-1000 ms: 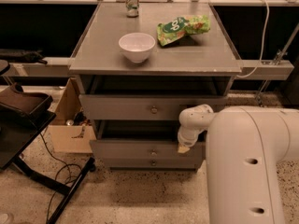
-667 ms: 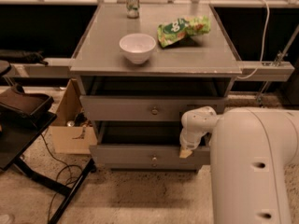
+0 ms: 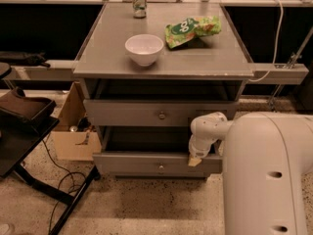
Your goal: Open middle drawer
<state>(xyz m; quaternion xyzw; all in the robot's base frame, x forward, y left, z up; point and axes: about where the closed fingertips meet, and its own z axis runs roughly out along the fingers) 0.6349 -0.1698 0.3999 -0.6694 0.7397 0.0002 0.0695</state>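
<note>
**A:** Where's the tool (image 3: 194, 159) seen relative to the middle drawer (image 3: 142, 163)?

**B:** It's found at the right end of the drawer's front, up against the top edge, well right of the knob (image 3: 160, 167). The drawer is seen pulled out a bit, under the upper drawer (image 3: 122, 112).

**A:** Anything gripped?

**B:** Can't be told tbh. How far it's opened isn't shown, nor whether anything's held.

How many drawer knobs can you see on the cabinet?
2. Upper knob centred on the upper drawer front; lower knob centred on the lower drawer front, with the gripper at that front's right end. A third may be hidden.
</note>
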